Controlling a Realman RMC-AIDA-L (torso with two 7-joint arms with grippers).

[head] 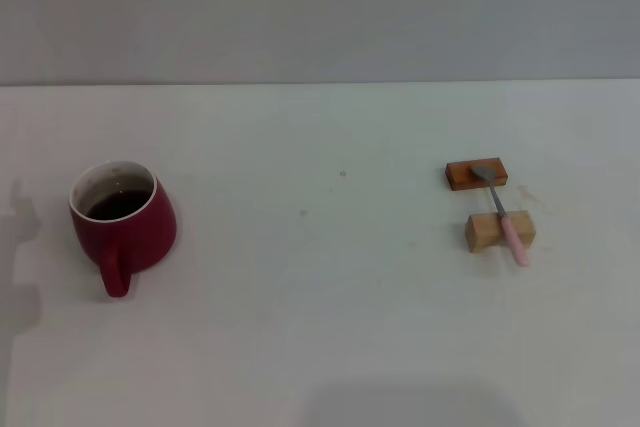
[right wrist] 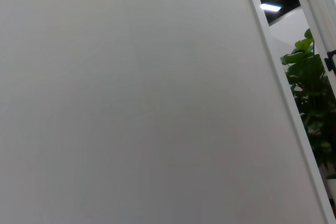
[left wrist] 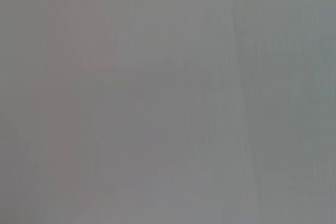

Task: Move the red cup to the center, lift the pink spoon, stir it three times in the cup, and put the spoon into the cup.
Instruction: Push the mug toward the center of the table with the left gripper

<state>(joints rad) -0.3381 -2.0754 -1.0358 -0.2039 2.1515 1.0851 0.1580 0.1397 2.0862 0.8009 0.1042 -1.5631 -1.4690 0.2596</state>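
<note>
The red cup (head: pixel 123 223) stands upright at the left of the white table (head: pixel 320 327), with dark liquid inside and its handle toward me. The pink spoon (head: pixel 507 218) lies at the right, its grey bowl resting on the orange-brown flat block (head: pixel 476 174) and its pale pink handle across the tan wooden block (head: pixel 497 231). Neither gripper shows in the head view. The left wrist view shows only a plain grey surface, and the right wrist view shows mostly a plain white surface; neither shows fingers.
The table's far edge meets a grey wall (head: pixel 320 7). A white panel edge and a green plant (right wrist: pixel 310 93) appear in the right wrist view. A faint shadow lies at the table's left edge.
</note>
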